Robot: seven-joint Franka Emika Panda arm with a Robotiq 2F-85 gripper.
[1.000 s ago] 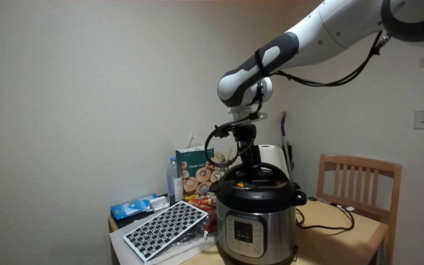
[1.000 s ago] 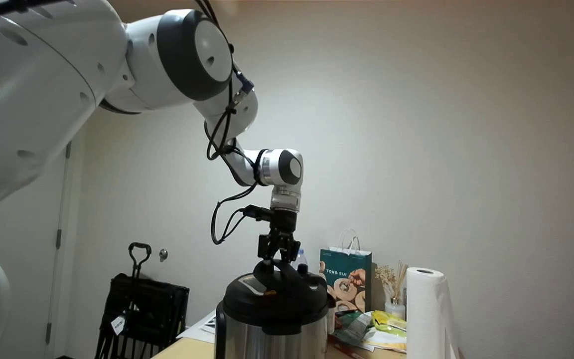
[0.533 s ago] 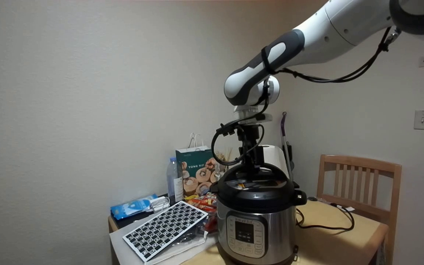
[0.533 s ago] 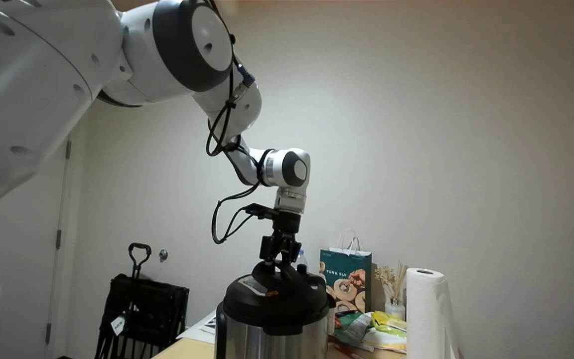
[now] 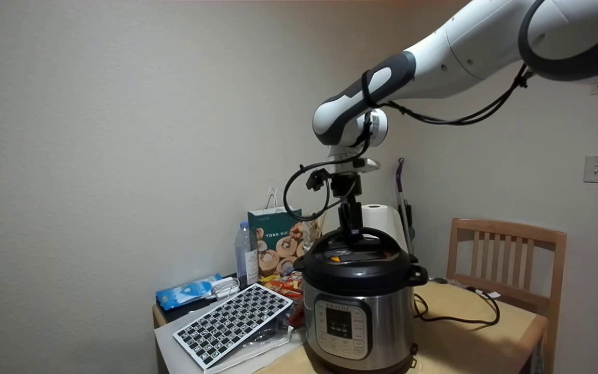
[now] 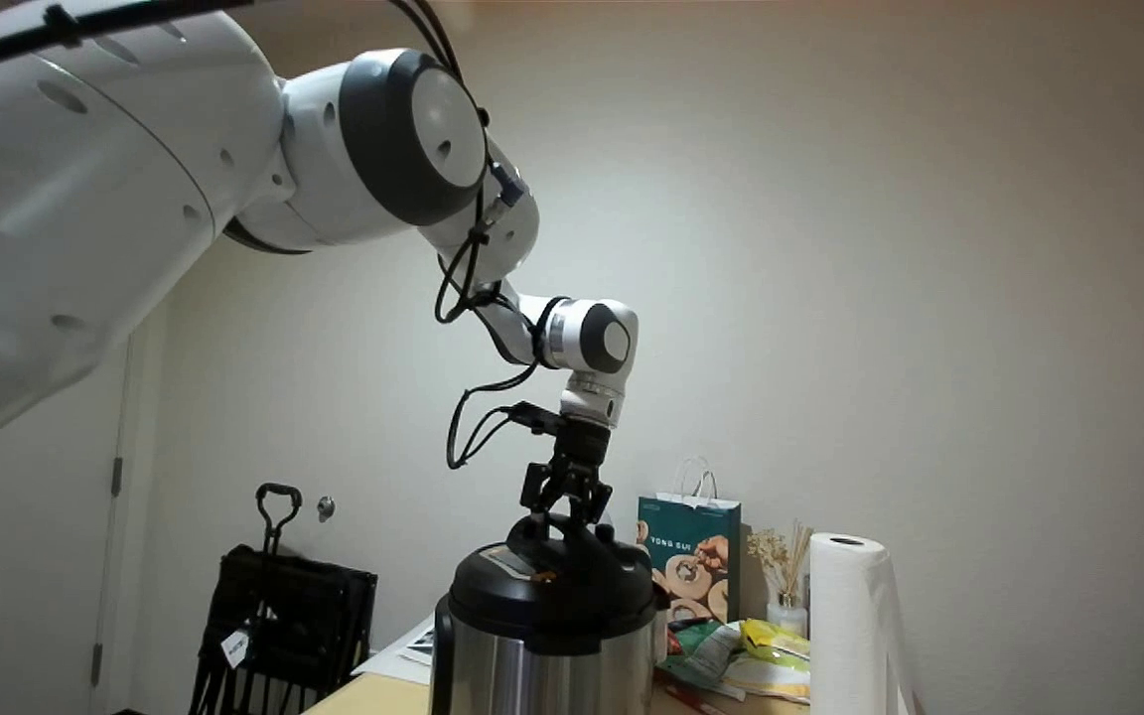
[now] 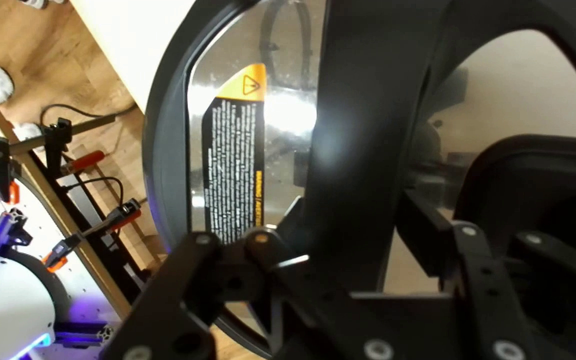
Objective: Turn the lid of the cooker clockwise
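Under the claw (image 7: 358, 225): lid (image 5: 362, 274), on cooker (image 5: 393, 327) | lid handle (image 7: 368, 125) between jaws | claw clamped on it

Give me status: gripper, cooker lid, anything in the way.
Gripper closed around lid handle. Lid on cooker; locked or not, can't tell. Black cord beside cooker, apparently not blocking.

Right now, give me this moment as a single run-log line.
gripper: closed on handle | lid: on cooker | cooker: upright on table | clockwise turn: progress cannot be told
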